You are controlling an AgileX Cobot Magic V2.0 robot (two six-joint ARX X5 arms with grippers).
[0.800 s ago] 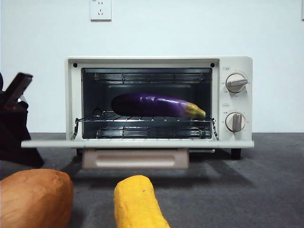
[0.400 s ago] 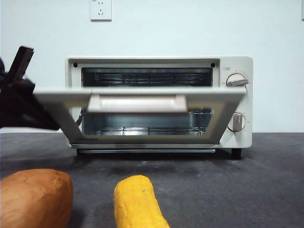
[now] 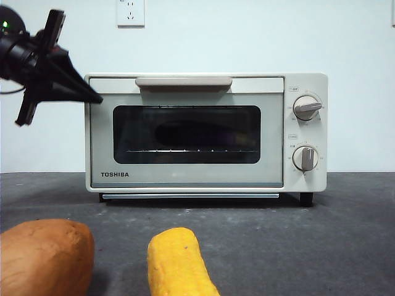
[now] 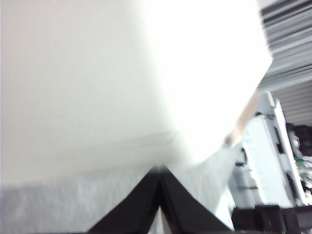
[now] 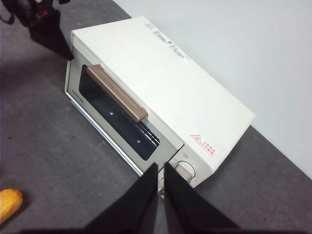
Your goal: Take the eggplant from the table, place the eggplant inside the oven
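Observation:
The cream-white oven (image 3: 185, 179) stands on the dark grey table (image 3: 321, 246) with its door closed. Behind the dark glass the eggplant (image 3: 185, 132) shows only as a dim long shape on the wire rack. My left gripper (image 3: 92, 97) comes in from the upper left, shut, its tip against the door's top left corner. In the left wrist view its jaws (image 4: 159, 170) meet in a point close to the oven's blurred white surface (image 4: 122, 73). My right gripper (image 5: 160, 168) hangs shut, high above the oven (image 5: 161, 87), holding nothing.
A brown-orange sweet potato (image 3: 43, 256) and a yellow corn-like piece (image 3: 179, 262) lie at the table's near edge, in front of the oven. A white wall with a socket (image 3: 130, 12) stands behind. The left arm (image 5: 36, 12) is beside the oven's left end.
The oven door swung up from fully open to closed, hiding the eggplant behind the glass. The left gripper rose from low at the left to the door's top left corner.

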